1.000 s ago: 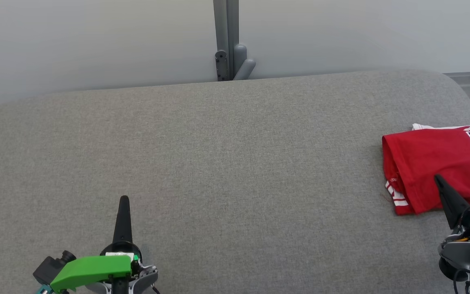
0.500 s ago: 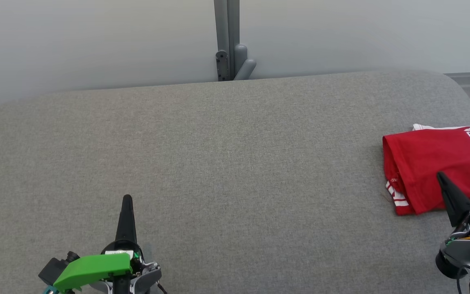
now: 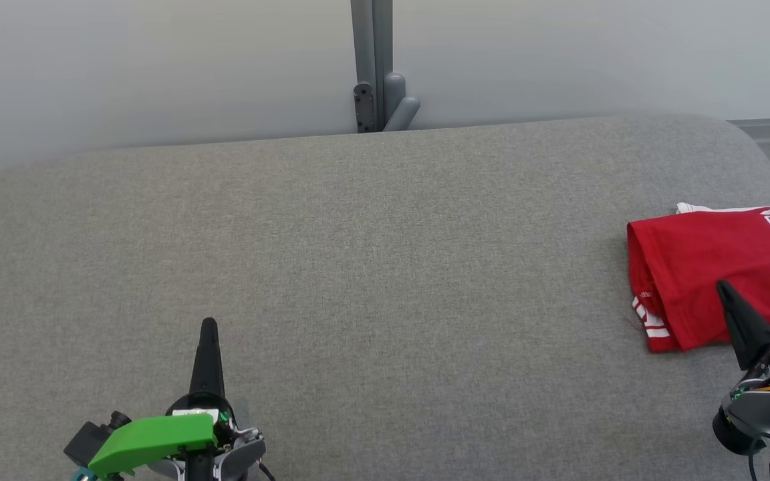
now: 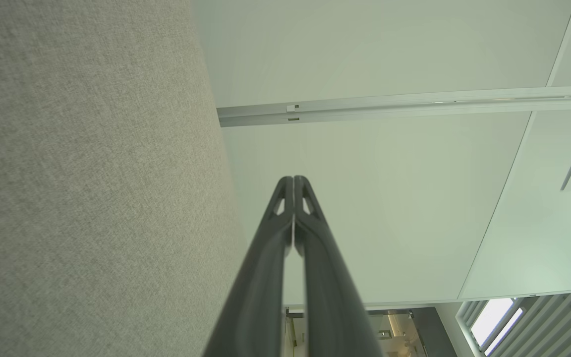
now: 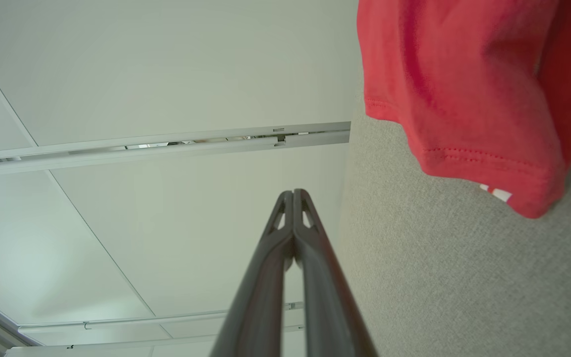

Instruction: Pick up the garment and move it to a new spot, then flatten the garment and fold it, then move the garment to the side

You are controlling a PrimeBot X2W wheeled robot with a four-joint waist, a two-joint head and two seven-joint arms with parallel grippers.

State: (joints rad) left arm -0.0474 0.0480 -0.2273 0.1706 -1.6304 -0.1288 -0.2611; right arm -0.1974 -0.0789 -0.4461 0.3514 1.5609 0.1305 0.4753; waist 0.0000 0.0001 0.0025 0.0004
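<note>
Likely at the last step: folded red shirt [image 3: 706,260] set at the right of the frame. Pinched together and empty, left hand [image 3: 208,327] and right hand [image 3: 723,288]. Next, keep clear.

Garment [image 3: 712,267] lies on table [image 3: 385,254], at table's right edge. Left gripper [image 3: 208,325] over table's near-left part. Right gripper [image 3: 722,286] over table's near-right, by garment's near edge. Post [image 3: 371,67] behind table's far edge, centre.
</note>
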